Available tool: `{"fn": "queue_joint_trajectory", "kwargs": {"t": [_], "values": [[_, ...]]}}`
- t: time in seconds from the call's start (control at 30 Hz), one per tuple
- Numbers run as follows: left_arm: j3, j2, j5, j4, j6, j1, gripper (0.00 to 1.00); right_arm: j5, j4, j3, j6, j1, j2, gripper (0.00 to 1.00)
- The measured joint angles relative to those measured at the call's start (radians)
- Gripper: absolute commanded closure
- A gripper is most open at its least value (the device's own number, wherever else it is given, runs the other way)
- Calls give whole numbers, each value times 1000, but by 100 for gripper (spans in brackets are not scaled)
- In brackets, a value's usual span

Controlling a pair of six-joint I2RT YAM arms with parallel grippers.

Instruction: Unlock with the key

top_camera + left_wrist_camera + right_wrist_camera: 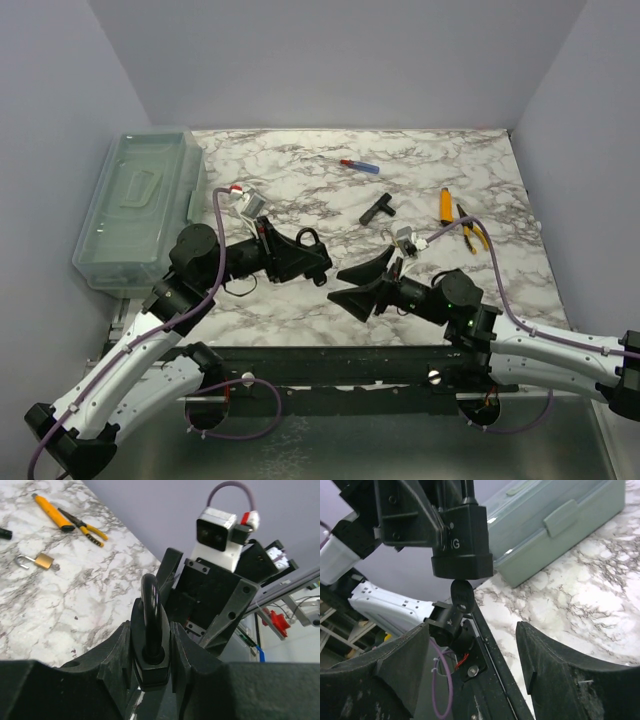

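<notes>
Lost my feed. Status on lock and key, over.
Left gripper shut on padlock. Key in its keyhole, untouched. Right gripper open, just short of key. Nothing between them.

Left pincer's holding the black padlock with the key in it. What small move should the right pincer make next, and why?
Probably ease the right pincer forward around the key and close on its head. The key hangs from the padlock in the left pincer, and the right one stands open, short of it.

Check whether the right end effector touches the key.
Apart. Right wrist view: the key hangs under the padlock, clear of the right end effector's open fingers.
</notes>
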Motion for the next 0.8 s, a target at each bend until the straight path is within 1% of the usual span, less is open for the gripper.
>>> {"fn": "queue_joint_trajectory", "kwargs": {"t": [0.17, 0.37, 0.53, 0.8], "values": [[0, 21, 50, 98, -43, 0, 100, -61, 90, -20, 3, 0, 4, 40], [0, 53, 68, 159, -74, 0, 100, -108, 147, 1, -3, 0, 49, 49], [0, 56, 69, 176, -83, 0, 100, -112, 174, 5, -2, 0, 73, 53], [-2, 56, 69, 197, -88, 0, 100, -95, 180, 38, -5, 0, 103, 54]]}}
